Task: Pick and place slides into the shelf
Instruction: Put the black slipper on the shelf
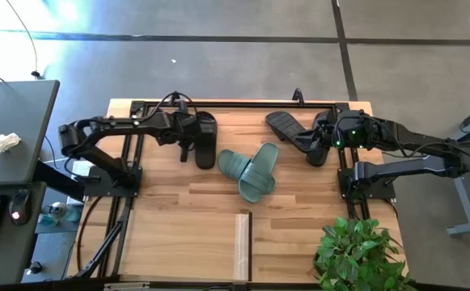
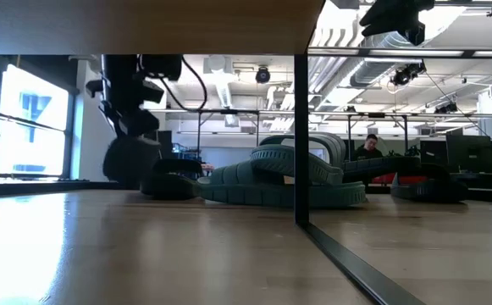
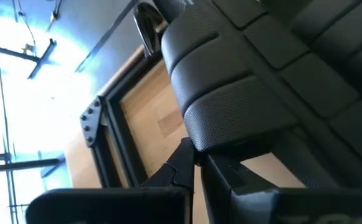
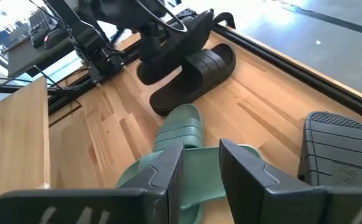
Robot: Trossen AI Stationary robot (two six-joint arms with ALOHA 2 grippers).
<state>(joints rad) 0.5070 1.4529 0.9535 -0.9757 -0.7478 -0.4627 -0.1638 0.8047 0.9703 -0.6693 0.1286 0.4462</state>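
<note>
1. Slides lie loose on the bench; none visibly sits in the shelf, whose board and dark post fill the near part of the low view.
2. My left gripper is at the far left of the bench, clenched on a black slide. The left wrist view shows ribbed black rubber directly against my fingers. Whether the slide is off the wood I cannot tell.
3. A second black slide appears in the right wrist view just beside the one in my left gripper; from above the two blur into one dark mass.
4. Sage-green pair sits mid-bench, the two slides overlapping, one propped across the other.
5. My right gripper is over the far right of the bench, close to a black slide lying sole-up. In the right wrist view my fingers stand partly apart with the green rubber seen between them farther off. Whether they hold anything I cannot tell.
6. Another dark slide seems to lie under the right arm; too hidden to confirm.
7. Progress, judged: early. One grasp is made and no placement shows. Carrying the black slide to the shelf comes next, and the rest remain.
8. Risk, judged: the neighbouring black slide may drag along when the left arm lifts.
</note>
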